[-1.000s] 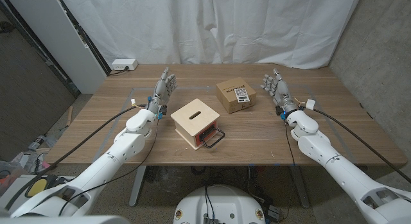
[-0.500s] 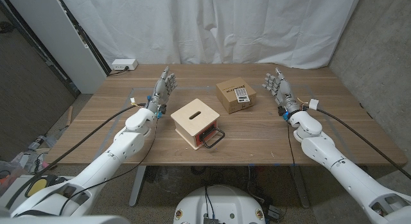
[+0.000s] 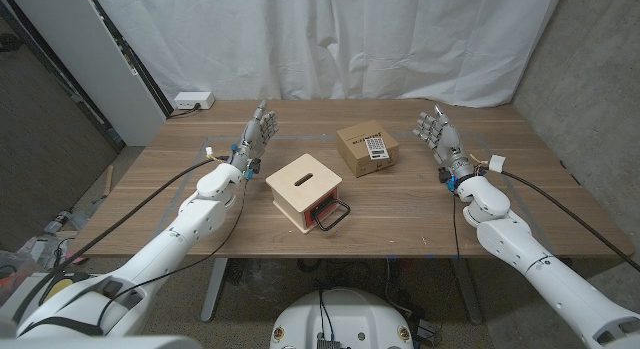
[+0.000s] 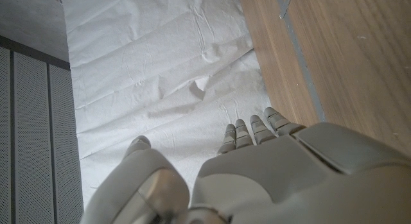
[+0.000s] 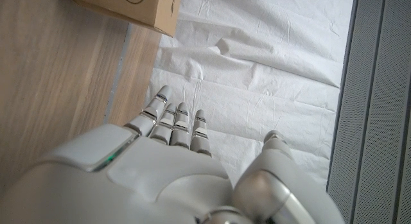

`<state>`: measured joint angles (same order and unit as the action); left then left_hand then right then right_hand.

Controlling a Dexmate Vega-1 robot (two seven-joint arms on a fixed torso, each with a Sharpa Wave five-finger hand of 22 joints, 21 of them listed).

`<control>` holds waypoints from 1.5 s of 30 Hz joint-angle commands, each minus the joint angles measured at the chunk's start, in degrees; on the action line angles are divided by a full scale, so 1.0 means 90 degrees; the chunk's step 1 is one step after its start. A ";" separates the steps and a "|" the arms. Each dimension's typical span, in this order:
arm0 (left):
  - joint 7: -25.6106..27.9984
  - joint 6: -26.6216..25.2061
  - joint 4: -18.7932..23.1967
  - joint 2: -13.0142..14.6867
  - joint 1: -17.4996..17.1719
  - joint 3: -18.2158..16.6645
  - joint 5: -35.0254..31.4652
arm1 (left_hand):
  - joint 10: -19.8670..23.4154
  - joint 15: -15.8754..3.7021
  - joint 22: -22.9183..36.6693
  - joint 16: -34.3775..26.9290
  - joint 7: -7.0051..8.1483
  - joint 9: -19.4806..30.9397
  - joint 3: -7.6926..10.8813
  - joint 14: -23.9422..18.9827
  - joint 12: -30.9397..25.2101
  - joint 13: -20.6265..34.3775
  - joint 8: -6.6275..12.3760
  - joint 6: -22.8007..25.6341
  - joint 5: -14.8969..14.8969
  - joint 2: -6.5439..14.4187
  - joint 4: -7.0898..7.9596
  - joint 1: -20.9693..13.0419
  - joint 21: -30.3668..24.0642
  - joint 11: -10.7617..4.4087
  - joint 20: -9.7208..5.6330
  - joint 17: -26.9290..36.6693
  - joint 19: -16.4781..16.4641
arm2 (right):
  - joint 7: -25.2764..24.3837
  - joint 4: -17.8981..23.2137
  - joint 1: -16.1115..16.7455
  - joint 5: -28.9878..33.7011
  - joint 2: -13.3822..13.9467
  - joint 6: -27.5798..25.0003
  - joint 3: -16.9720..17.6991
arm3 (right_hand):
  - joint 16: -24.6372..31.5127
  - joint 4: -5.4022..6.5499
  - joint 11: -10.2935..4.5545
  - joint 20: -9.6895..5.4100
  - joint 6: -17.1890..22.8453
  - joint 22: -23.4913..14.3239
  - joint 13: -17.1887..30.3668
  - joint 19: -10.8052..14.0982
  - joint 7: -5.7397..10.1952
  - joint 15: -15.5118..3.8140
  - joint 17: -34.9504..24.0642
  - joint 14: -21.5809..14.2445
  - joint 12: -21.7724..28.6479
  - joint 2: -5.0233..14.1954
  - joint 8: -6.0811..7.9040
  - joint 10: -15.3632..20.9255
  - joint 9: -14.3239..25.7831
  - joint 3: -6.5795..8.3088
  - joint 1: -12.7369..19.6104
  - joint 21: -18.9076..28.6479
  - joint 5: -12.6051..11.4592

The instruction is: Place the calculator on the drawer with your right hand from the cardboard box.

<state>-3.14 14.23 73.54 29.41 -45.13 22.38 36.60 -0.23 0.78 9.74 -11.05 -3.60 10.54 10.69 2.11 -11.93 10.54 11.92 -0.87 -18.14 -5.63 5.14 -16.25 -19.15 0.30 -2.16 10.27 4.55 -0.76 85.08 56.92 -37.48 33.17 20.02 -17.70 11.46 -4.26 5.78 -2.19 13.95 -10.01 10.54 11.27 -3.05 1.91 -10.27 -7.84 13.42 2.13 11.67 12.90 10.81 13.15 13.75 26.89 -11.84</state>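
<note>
A wooden worktop (image 3: 150, 204) is standing in front of a white, creased curtain (image 3: 330, 39) that is hanging across the back of the scene. At the worktop's far left corner a small white box (image 3: 192, 101) is lying; it is too small to tell, but it could be a power strip. A tall white panel (image 3: 115, 49) is leaning or standing to the left of the curtain, with a dark mesh wall (image 3: 40, 139) beside it. A grey textured wall (image 3: 590, 79) is rising on the right.
</note>
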 commanded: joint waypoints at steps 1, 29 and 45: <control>0.0216 -0.0153 0.0263 0.0114 -0.0151 -0.0109 0.0056 | 0.0069 0.0007 0.0033 -0.0035 0.0004 0.0017 0.0018 -0.0006 -0.0031 0.0028 0.0001 0.0038 -0.0022 -0.0003 -0.0024 -0.0083 0.0031 -0.0028 -0.0121 0.0020 0.0001 | -0.0081 0.0195 0.0260 0.0056 -0.0046 0.0344 0.0087 | 0.0059 -0.0069 -0.0065 -0.0080 0.0138 -0.0012 0.0026 0.0144 0.0029 -0.0087 -0.0029 -0.0181 0.0080 0.0011 0.0055 0.0220 0.0021 0.0036 0.0115 -0.0020 0.0018; -0.0022 0.0039 0.0276 0.0270 -0.0382 -0.0212 0.0170 | 0.0256 0.0002 0.0036 -0.0061 -0.0010 0.0020 -0.0020 -0.0182 -0.0067 0.0030 0.0035 0.0227 -0.0014 0.0022 -0.0058 -0.0167 0.0073 0.0018 -0.0123 0.0022 -0.0194 | -0.0419 0.1063 0.1012 0.0441 0.0164 0.0658 0.0272 | 0.0071 -0.0160 -0.0174 -0.0123 0.0382 -0.0019 0.0021 0.0414 0.0104 -0.0196 -0.0028 -0.0455 0.0140 0.0043 0.0089 0.0530 0.0024 0.0078 0.0235 -0.0062 0.0065; 0.0260 0.0086 0.0383 0.0122 -0.0391 -0.0139 0.0026 | 0.0374 -0.0016 0.0037 -0.0067 0.0015 0.0022 -0.0046 -0.0273 -0.0085 0.0031 0.0055 0.0356 -0.0011 0.0045 -0.0068 -0.0204 0.0115 -0.0015 -0.0126 0.0024 -0.0274 | -0.0645 0.1401 0.1451 0.0942 0.0427 0.0793 0.0447 | 0.0067 -0.0215 -0.0229 -0.0144 0.0425 -0.0020 0.0021 0.0514 0.0175 -0.0242 -0.0023 -0.0549 0.0137 0.0051 0.0080 0.0588 0.0025 0.0104 0.0315 -0.0081 0.0068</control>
<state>-2.50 14.44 76.42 31.39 -48.44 20.76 37.73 2.42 0.60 10.02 -11.05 -3.47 10.52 10.32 0.27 -12.37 10.53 11.92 1.92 -18.14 -5.71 4.64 -17.84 -18.15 0.31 -1.97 10.26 2.29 -5.16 95.59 67.45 -31.96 35.55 26.48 -14.62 11.68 -5.80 3.89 -2.15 17.34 -10.00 10.53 15.41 -1.51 -0.22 -10.26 -12.13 14.30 2.50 11.92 17.95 10.80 13.87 15.92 26.26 -11.17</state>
